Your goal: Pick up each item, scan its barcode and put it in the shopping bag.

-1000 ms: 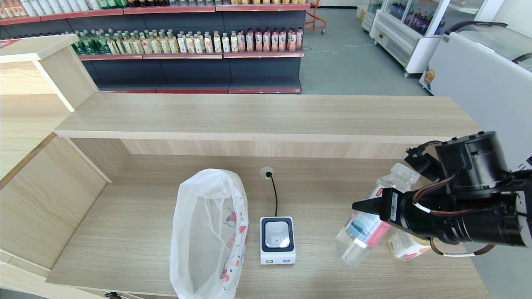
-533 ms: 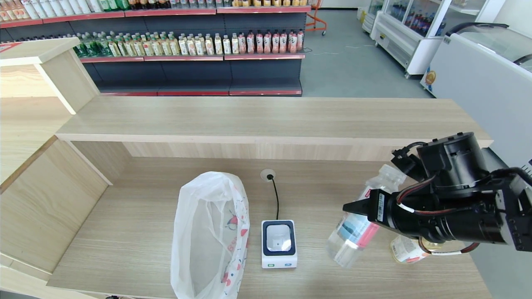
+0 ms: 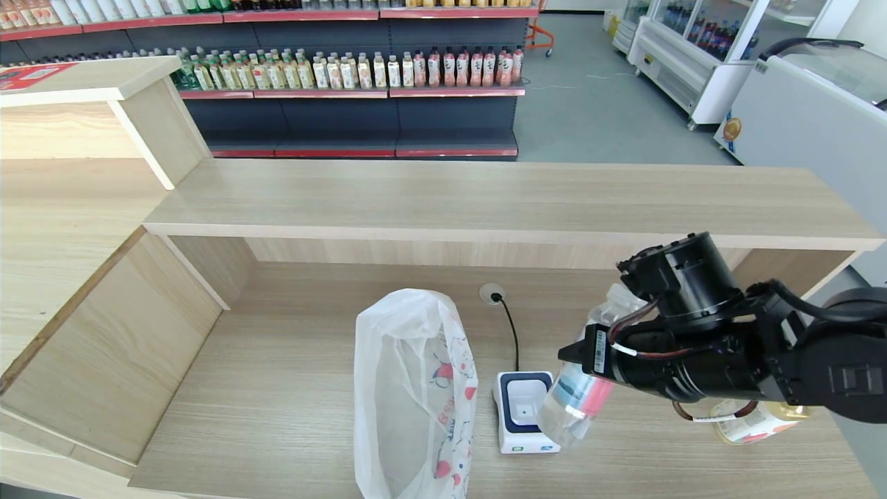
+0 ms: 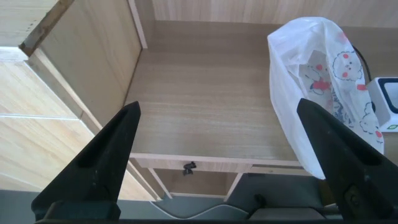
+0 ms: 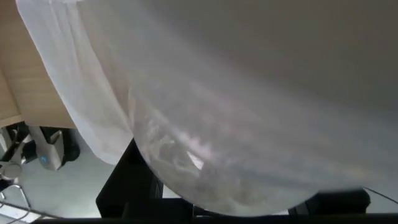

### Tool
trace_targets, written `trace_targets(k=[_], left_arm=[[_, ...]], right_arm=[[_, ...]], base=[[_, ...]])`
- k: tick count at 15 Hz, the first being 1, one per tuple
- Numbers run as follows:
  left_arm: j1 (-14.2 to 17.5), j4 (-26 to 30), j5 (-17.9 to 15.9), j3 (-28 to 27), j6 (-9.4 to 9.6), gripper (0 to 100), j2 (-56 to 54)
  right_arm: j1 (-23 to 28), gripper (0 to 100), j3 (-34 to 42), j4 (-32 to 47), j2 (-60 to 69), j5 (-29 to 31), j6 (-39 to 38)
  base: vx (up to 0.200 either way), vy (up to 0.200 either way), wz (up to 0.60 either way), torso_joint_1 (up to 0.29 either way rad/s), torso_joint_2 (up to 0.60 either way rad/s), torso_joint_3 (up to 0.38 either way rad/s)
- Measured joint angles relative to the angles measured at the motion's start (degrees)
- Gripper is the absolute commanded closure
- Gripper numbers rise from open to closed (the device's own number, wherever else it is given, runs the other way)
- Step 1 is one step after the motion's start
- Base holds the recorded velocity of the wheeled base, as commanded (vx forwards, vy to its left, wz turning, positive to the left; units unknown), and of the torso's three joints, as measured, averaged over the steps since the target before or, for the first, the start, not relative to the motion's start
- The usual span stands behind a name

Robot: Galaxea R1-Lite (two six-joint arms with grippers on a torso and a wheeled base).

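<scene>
counter [image 3: 277, 416]: pale wood-grain laminate, matt, smooth
shopping bag [image 3: 416, 388]: thin translucent white plastic film, crinkled, faint sheen
scanner [image 3: 516, 409], at bag's 3 o'clock: glossy white plastic, dark glassy window
water bottle [image 3: 568, 412]: clear glossy plastic, smooth printed label

Drink bottles [image 3: 346, 69] line a shelf [image 3: 457, 92] (red-edged) beyond the wooden counter [image 3: 485, 201].

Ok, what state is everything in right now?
shopping bag: standing, mouth open.
scanner: face up on counter, cable attached.
clear bottle: tilted, gripped, base near the scanner.
right gripper: shut on the clear bottle.
left gripper: open, empty.
second bottle: standing on counter, partly hidden.
</scene>
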State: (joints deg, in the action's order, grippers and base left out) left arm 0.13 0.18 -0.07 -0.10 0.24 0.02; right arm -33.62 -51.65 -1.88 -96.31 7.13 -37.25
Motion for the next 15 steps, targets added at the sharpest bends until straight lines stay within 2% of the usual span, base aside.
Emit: trace_targets(k=[2,12,15], left_arm=[[0.02,-0.05,0.0,0.0,0.0,0,0.0],[0.02,-0.02,-0.02,0.0,0.02,0,0.0],[0.0,0.0,0.0,0.0,0.0,0,0.0]], right_arm=[[0.13,100,-1.73,2.78,-2.56,0.55,0.09],[0.09,100,-20.29,12.32,-19.24,4.85,0.09],[-0.06,100,-21.94,12.54,-21.69,5.12,0.09]], base=[[0.0,0.0,0.0,0.0,0.0,0.0],[0.0,0.0,0.0,0.0,0.0,0.0],[0.0,0.0,0.0,0.0,0.0,0.0]])
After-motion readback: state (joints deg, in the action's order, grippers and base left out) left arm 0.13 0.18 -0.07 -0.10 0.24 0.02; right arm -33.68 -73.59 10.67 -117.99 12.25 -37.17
